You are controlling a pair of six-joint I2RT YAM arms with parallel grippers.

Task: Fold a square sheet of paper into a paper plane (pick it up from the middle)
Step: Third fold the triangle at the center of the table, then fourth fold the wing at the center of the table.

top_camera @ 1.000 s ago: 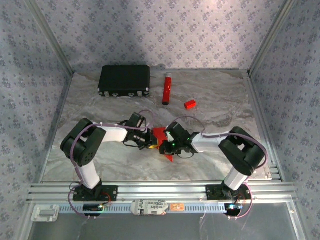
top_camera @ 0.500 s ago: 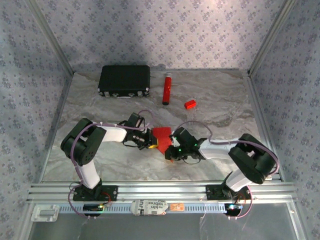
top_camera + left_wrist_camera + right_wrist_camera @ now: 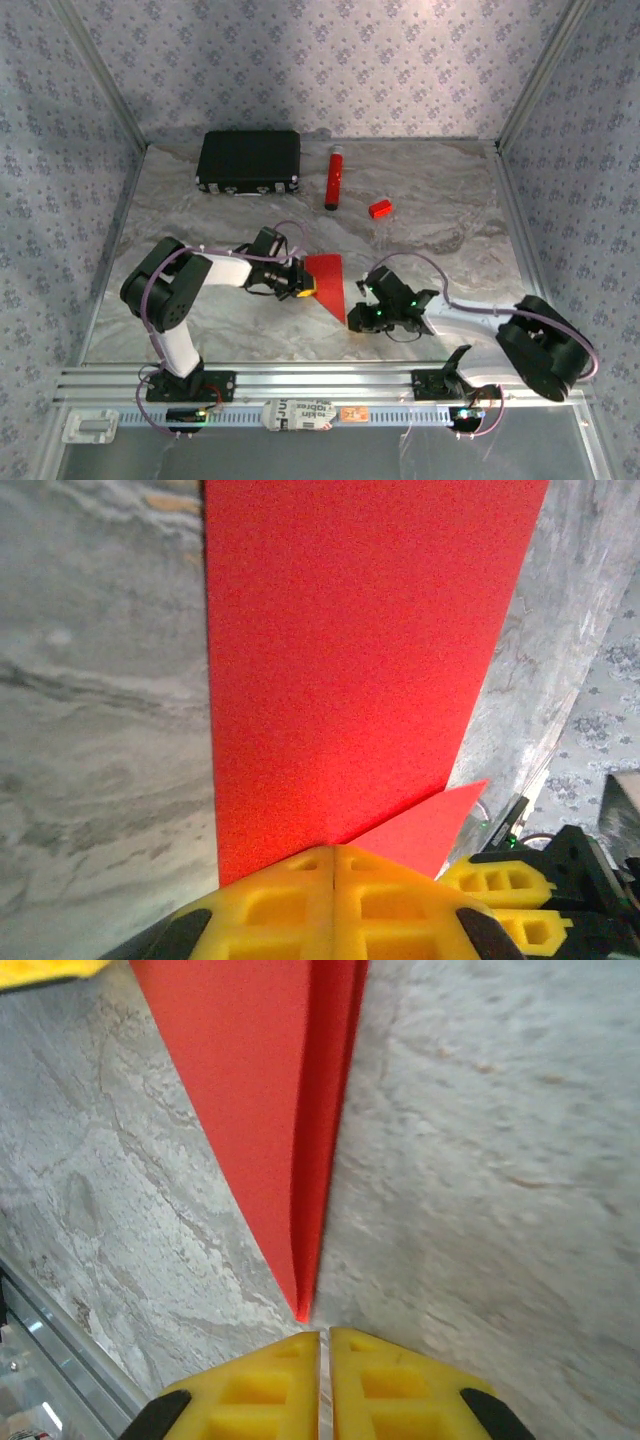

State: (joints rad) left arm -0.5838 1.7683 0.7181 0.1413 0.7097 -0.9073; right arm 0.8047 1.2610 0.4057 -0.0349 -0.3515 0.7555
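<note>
Table: We see a grey marbled top (image 3: 450, 220) from the overhead camera, walled on three sides by patterned panels. The wrist cameras give only close patches of it.
Black case: It (image 3: 249, 161) lies flat at the far left of the table, well apart from both arms.
Paper plane: The paper plane (image 3: 328, 280) lies flat on the marble between the two grippers, in the near middle of the table. From above it is a red wedge, wide end towards the far side and point towards the near edge. The left wrist camera adds a broad flat face and a smaller red corner poking out low on the right. The right wrist camera adds a narrow folded strip along the plane's right edge, running down to the tip.
Red tube: It (image 3: 333, 178) lies far of the plane, just right of the case.
Left gripper: The left gripper (image 3: 333, 855) has its yellow pads pressed together on the plane's left edge, and the red paper comes straight out from between them. From above we see little more than the arm reaching in beside the paper.
Right gripper: The right gripper (image 3: 325, 1338) has its pads all but together, only a thin seam between them, and nothing in them. The plane's tip ends just short of the pads, which the overhead view leaves unclear.
Red block: It (image 3: 379, 209) sits right of the tube, apart from it.
</note>
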